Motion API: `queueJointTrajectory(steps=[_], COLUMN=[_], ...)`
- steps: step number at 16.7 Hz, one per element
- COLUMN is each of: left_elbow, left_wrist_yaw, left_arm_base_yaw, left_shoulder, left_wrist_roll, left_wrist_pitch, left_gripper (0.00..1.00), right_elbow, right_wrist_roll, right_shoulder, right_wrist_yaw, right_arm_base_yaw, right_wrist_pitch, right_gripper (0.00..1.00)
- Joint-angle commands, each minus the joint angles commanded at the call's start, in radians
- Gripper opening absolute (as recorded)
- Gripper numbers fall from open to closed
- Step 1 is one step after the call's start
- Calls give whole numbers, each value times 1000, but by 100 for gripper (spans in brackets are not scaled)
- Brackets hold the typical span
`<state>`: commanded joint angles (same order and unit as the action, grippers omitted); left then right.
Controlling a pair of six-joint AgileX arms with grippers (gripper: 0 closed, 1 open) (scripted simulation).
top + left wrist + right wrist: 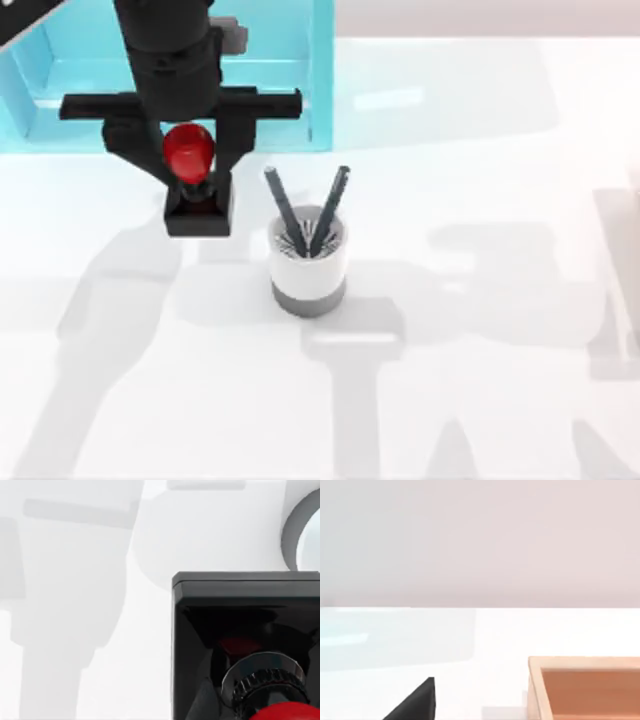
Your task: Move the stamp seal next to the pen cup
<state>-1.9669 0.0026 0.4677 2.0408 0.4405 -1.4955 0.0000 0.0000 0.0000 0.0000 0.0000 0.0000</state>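
Observation:
The stamp seal (190, 160) has a glossy red knob on a square black base and hangs left of the pen cup (308, 262), a small gap apart. My left gripper (188, 150) reaches down from above, its black fingers (135, 150) pressed against both sides of the red knob. The base hangs clear above the table. The left wrist view shows the black base (245, 615) close up, with the cup's grey band (290, 535) beyond it. Two dark pens lean out of the white cup. A black wedge of my right gripper (415, 702) shows in the right wrist view.
A light blue open box (320, 80) stands at the back left, right behind the left arm. A wooden tray (535, 690) lies on the white table in the right wrist view. Bare white table spreads in front of and to the right of the cup.

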Motion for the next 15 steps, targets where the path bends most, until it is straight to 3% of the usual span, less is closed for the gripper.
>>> queueJointTrajectory(steps=[3,15], left_elbow=[0,0], left_wrist_yaw=[0,0], left_arm_base_yaw=[0,0], left_shoulder=[0,0], left_wrist_roll=[0,0], left_wrist_pitch=[0,0], left_gripper=[0,90], right_elbow=[0,0], right_wrist_roll=[0,0], right_shoulder=[0,0], right_wrist_yaw=[0,0], right_arm_base_yaw=[0,0], right_wrist_pitch=[0,0], right_gripper=[100,100])
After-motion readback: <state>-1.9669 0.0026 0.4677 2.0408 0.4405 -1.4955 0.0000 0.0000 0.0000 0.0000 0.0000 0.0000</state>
